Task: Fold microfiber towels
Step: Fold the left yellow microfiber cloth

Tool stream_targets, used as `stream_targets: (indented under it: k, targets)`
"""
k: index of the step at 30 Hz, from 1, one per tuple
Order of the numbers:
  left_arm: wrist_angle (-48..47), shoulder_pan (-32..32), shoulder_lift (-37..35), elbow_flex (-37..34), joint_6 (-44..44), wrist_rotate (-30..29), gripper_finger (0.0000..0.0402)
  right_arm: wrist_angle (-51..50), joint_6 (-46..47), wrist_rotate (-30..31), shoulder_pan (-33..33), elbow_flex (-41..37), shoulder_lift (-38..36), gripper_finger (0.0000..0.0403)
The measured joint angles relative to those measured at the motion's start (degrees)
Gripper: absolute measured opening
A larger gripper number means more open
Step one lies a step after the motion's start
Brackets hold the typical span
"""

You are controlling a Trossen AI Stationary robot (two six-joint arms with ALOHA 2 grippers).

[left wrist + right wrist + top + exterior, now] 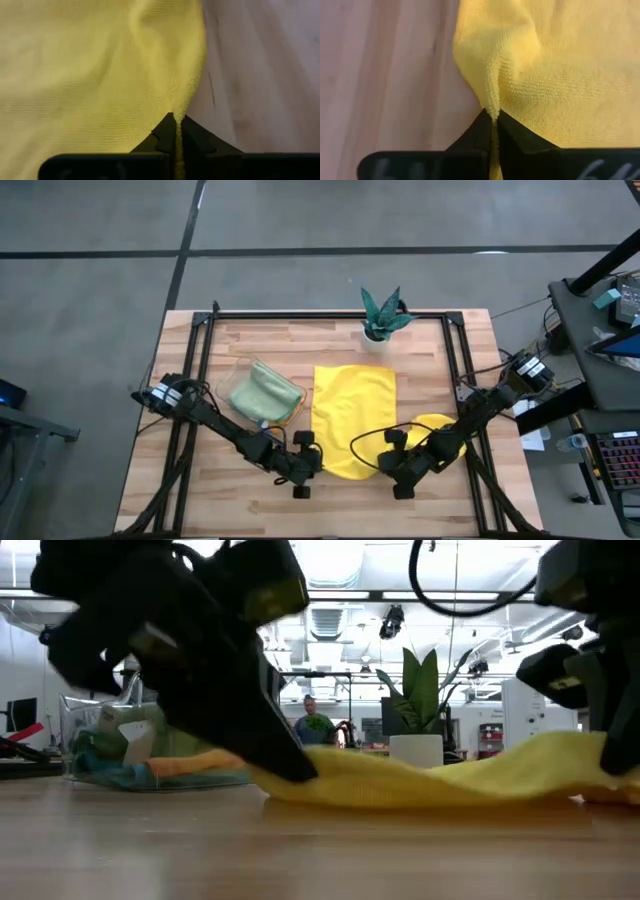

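High view, listed from my near table edge outward. Item one: left gripper (312, 463) and right gripper (392, 467), both low at the near edge, each with its fingers pressed together on a near corner of the spread yellow towel (352, 415). The wrist views confirm it, with yellow cloth pinched between the tips on both sides. I judge the paired corner hold is there so I can drag the towel back toward the near table edge. Item two: a second yellow towel (432, 424), partly hidden beside the right arm. Item three: a clear tray (240, 377) left of the spread towel, holding a pale green towel (264, 390); close enough to snag the left arm. Item four: a potted plant (383, 315) at the far edge, just beyond the far hem.
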Motion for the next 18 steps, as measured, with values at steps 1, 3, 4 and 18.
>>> stream_targets:
  k: [1,3,4,18]
  targets:
    - [-0.45,-0.05,-0.67,0.00,0.41,0.08,0.0001,-0.06,-0.20,-0.05,0.00,0.14,-0.46,0.0009]
    - [-1.07,-0.15,-2.46,-0.01,1.07,0.10,0.0001,-0.21,-0.63,-0.47,0.00,0.56,-1.27,0.0009]
    - [-1.13,-0.19,-3.35,-0.07,1.29,0.11,0.0001,-0.27,-0.68,-0.84,0.00,0.82,-1.71,0.0009]
    - [0.54,-5.72,-13.19,0.94,0.81,9.36,0.0000,-8.82,-0.20,-23.09,0.00,11.61,-5.25,0.0009]
